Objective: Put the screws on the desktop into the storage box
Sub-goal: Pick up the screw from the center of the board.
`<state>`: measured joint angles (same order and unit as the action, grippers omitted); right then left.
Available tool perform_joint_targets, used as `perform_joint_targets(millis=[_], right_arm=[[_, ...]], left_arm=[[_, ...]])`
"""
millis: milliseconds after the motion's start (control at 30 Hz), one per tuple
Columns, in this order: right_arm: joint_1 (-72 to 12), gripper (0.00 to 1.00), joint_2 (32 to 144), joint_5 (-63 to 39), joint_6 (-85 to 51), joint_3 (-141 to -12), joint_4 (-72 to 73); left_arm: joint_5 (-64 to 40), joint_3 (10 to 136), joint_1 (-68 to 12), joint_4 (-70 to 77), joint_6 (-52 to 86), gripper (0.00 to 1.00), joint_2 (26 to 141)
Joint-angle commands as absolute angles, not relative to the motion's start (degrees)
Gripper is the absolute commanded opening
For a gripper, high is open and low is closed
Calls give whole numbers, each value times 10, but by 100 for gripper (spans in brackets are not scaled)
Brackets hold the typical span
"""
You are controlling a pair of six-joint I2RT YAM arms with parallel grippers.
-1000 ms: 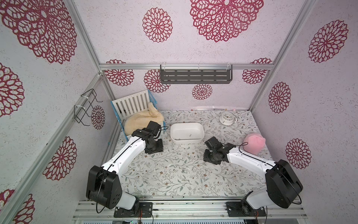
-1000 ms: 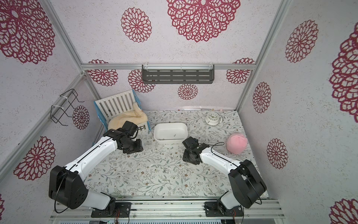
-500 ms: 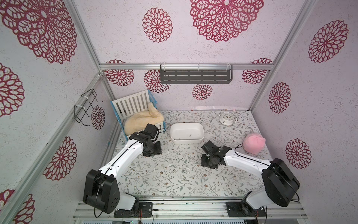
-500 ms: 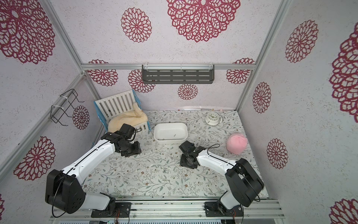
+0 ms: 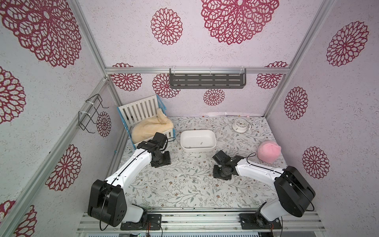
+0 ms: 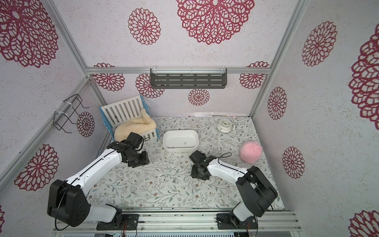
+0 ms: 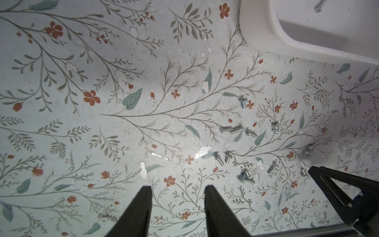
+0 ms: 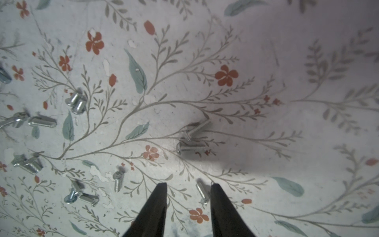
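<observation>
Screws [image 8: 191, 148] lie loose on the desktop [image 8: 266, 61] in front of the storage box [image 5: 198, 148], and one sits inside it. Right gripper [image 8: 188, 187] fingers are apart with a single screw between the tips, close to one finger. Left gripper [image 7: 177, 188] fingers are apart over bare desktop, box wall well clear.

Obscured and unresolved items.
In both top views the screws [image 6: 175, 181] on the desktop [image 5: 184, 195] showed only as specks, uncountable; the fingertips of the left gripper [image 5: 161, 161] and right gripper [image 5: 221, 174] lay hidden under their own bodies. The left wrist view cropped the storage box [image 7: 262, 30] to one corner. In the right wrist view, screws at the frame edge were blurred and cut off.
</observation>
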<state>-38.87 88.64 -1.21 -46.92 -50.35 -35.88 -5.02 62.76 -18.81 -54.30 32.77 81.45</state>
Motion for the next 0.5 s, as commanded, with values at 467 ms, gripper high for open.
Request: perform_joint_targets(millis=[467], right_arm=[[-395,32,910,-10,-447,-508,-363]], left_arm=[[-53,612,-177,-528,325,47,807]])
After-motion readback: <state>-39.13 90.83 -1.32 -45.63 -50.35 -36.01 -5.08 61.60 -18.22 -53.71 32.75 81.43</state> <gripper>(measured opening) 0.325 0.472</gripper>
